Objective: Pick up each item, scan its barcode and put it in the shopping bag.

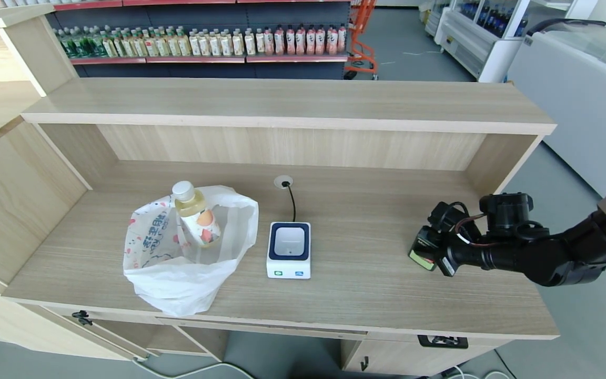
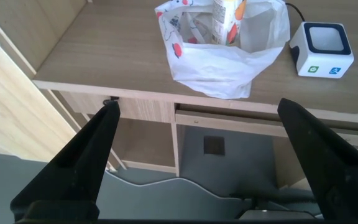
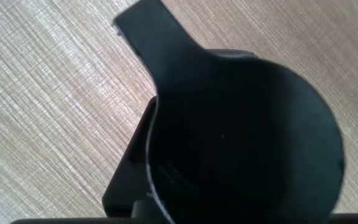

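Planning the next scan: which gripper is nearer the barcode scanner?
Likely right. The right gripper is over the counter, right of the scanner; the left gripper hangs off its front edge, before the shopping bag.

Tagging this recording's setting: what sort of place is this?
Most likely a shop checkout: a wooden counter with a barcode scanner and shopping bag, shelves of bottled drinks behind.

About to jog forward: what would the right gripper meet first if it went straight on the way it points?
Probably the barcode scanner, which lies next in line across the countertop. The right gripper has an unclear height above the wood, so it might pass over.
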